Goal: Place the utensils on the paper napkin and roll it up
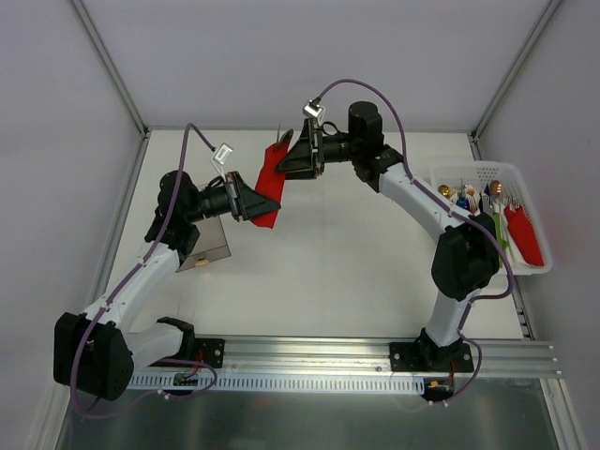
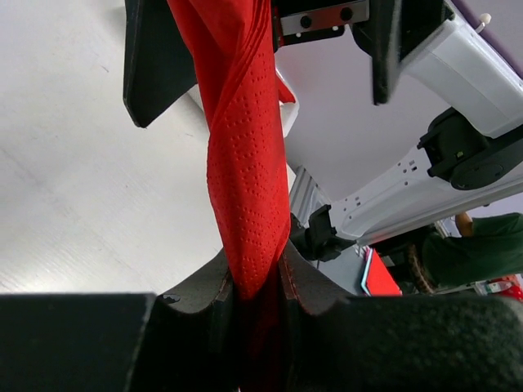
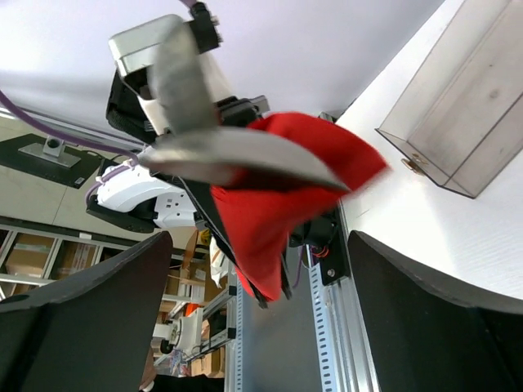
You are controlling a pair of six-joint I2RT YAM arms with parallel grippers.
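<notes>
paper napkin (image 1: 268, 183) is red with a dimpled emboss, twisted into a loose rope; it's off the table, strung between the two grippers

left gripper (image 2: 255, 282) is pinched tight on one end, fingers pressed into the paper, roll running straight out from between them

right gripper (image 3: 257, 269) is spread wide; the other end of the napkin sits between its fingers (image 2: 155, 65), brushing one and well apart from the other

utensils (image 3: 237, 159): only two smeared silver-grey ends sticking out of the napkin end facing the right gripper. They're motion-blurred, so can't tell which pieces. Inside of the roll is hidden by the paper

top view: both napkin ends show past the grippers, but jaw contact isn't readable there. Thin pale sliver just past the tip at the right gripper is too small to identify

clear box (image 3: 458, 106) is cut off by the frame edge in the right wrist view
</notes>
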